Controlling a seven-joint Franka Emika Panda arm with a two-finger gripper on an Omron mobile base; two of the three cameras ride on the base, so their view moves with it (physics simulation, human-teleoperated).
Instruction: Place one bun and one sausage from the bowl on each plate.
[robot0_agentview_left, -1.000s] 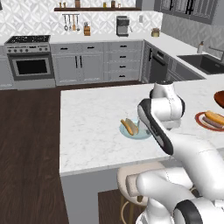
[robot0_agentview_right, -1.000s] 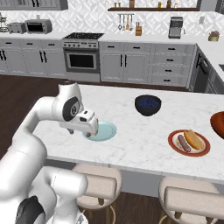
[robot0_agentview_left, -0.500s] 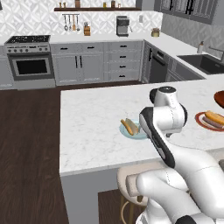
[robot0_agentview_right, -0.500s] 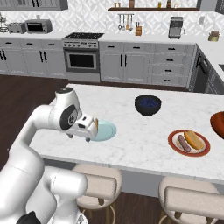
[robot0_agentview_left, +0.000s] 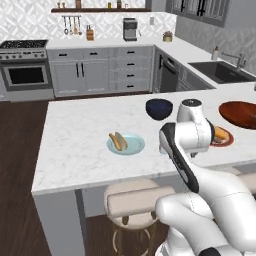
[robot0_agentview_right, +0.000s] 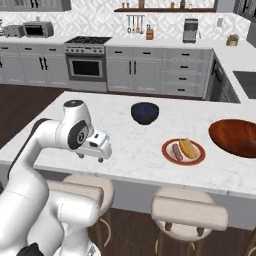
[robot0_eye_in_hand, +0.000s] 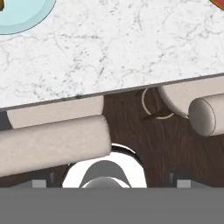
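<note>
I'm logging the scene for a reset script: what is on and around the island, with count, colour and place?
wooden bowl: 1, reddish-brown, island's right end
dark bowl: 1, blue-black, island's far side
red-rimmed plate: 1, cream centre, beside wooden bowl
blue-green plate: 1, pale, island's left part
bun: 1, tan, on red-rimmed plate
sausage: 1, brown, same plate
food: tan-brown, on blue-green plate, count unclear
stools: 2, beige, under island's near edge
gripper: 1, white, open, above near edge

base views: behind arm, left/right, sharing island (robot0_agentview_left: 80, 145) | hand view: down at its edge
</note>
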